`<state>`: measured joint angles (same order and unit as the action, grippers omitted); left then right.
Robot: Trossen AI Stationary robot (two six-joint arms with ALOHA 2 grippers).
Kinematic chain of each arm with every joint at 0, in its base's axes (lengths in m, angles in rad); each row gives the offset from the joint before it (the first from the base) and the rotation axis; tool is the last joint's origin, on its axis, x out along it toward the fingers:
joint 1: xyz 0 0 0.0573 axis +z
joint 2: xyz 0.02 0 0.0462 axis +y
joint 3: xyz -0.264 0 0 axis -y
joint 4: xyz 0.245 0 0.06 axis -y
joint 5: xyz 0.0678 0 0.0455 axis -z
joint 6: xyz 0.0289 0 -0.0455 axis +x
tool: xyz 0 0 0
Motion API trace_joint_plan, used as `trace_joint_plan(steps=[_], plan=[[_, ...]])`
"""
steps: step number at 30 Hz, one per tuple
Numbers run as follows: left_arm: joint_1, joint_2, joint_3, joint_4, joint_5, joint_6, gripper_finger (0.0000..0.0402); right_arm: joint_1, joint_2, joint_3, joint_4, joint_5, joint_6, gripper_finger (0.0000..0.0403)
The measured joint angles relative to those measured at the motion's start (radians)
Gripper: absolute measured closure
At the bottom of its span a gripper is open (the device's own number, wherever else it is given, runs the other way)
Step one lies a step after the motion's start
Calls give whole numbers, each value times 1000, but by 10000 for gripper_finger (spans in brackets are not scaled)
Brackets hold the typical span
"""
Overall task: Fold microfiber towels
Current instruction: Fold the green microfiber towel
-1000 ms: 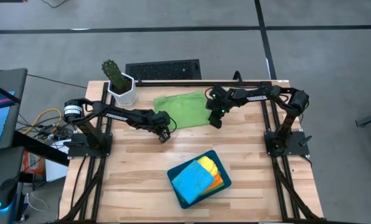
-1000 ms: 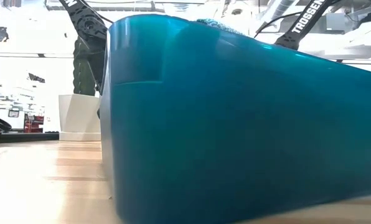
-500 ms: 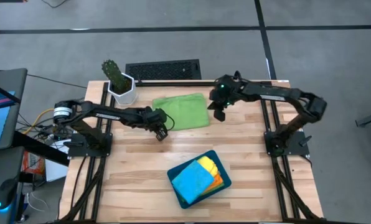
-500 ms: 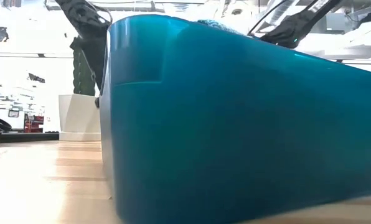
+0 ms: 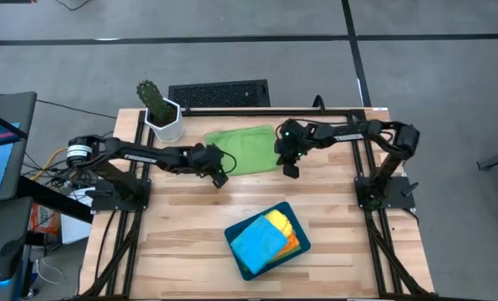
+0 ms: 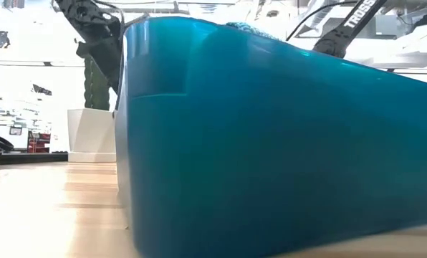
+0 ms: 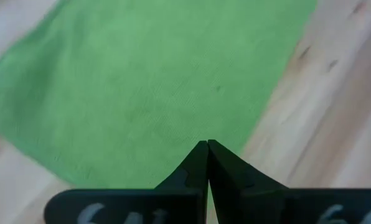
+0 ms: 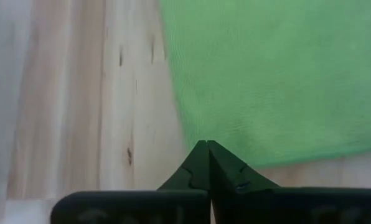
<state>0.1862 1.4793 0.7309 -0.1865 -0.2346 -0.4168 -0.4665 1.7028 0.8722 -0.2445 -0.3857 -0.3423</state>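
Note:
One green towel (image 5: 242,149) lies flat on the wooden table near its far edge. My left gripper (image 5: 221,178) is shut, with its tips over the towel's near left part (image 7: 154,81). My right gripper (image 5: 289,170) is shut at the towel's near right corner (image 8: 279,74). The dark teal tray (image 5: 287,207) near the front holds the sky-blue towel (image 5: 257,244), the yellow towel (image 5: 281,222) and the orange towel (image 5: 292,242). No second green towel shows. My left gripper (image 7: 207,144) has its shut tips over the green towel just inside its near edge; I cannot tell whether they touch it. My right gripper (image 8: 206,144) has its shut tips at the towel's near right corner; I cannot tell whether they touch it.
A cactus in a white pot (image 5: 164,121) stands at the table's far left corner. A black grille (image 5: 219,94) lies beyond the far edge. In the low view the tray's wall (image 6: 271,143) blocks most of the table. Bare wood lies left and right of the tray.
My right gripper went a little toward the table's far edge as its arm stretched out, then came back toward the near edge beside the green towel's right corner. The towel has stayed flat. Both grippers have stayed shut.

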Motion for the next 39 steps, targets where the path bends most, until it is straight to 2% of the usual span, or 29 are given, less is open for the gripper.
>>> trace_joint_plan(steps=[8, 15, 25, 29, 31, 35, 39], plan=[[-32, 77, -75, -12, -15, -79, 401, 14, 37, -1, -12, 25, 53, 376], [-50, 87, -111, 20, -32, -97, 401, 16, 37, -1, -17, 22, 92, 385], [-48, 87, -119, -24, -22, 227, 401, 42, -36, -39, -10, 18, 203, 375], [-46, 88, -120, -42, -67, 381, 401, 86, -91, -37, -2, 18, 239, 379], [-45, 89, -121, -48, -88, 421, 401, 117, -116, -37, 38, 28, 218, 382], [-45, 89, -121, -52, -92, 459, 401, 171, -125, -37, 126, 126, 96, 377], [-45, 89, -121, -54, -93, 465, 401, 198, -76, -38, 166, 156, 27, 355]])
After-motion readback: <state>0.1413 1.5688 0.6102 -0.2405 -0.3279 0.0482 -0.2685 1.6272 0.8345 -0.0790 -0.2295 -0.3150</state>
